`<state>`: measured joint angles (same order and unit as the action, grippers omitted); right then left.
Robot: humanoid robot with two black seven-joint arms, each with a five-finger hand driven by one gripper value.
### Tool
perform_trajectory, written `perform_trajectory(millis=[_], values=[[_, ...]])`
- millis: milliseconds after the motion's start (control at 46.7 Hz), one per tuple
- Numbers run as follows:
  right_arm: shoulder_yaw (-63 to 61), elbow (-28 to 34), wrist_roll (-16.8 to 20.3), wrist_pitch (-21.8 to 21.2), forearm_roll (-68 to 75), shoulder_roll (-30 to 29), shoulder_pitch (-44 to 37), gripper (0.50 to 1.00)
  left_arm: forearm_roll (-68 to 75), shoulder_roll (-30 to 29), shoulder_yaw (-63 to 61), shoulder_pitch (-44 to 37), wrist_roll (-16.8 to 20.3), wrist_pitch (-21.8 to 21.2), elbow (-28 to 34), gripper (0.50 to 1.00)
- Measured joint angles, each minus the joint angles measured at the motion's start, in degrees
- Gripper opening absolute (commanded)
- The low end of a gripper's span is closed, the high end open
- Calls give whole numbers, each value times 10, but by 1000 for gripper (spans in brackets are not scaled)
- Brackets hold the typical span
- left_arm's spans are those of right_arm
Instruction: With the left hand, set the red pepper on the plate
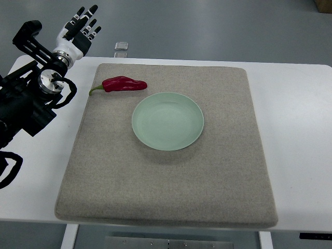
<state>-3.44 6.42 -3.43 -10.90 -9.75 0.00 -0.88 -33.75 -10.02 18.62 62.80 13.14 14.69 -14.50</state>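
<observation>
A red pepper (123, 84) with a green stem lies on the grey mat, just beyond the upper left rim of a pale green plate (167, 121). The plate sits bare near the mat's middle. My left hand (81, 26) hovers past the table's far left corner, up and left of the pepper, its fingers spread and holding nothing. The black left arm comes in along the left edge. No right arm shows.
A grey felt mat (171, 197) covers most of the white table (295, 129). A small clear clip-like item (121, 47) sits at the table's far edge, beyond the pepper.
</observation>
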Motion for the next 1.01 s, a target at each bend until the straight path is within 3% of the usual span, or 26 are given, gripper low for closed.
perform_trajectory(millis=[1007], values=[[0, 0, 0, 0, 0, 0, 0, 932, 0, -1, 2, -5, 1, 3, 1, 994]])
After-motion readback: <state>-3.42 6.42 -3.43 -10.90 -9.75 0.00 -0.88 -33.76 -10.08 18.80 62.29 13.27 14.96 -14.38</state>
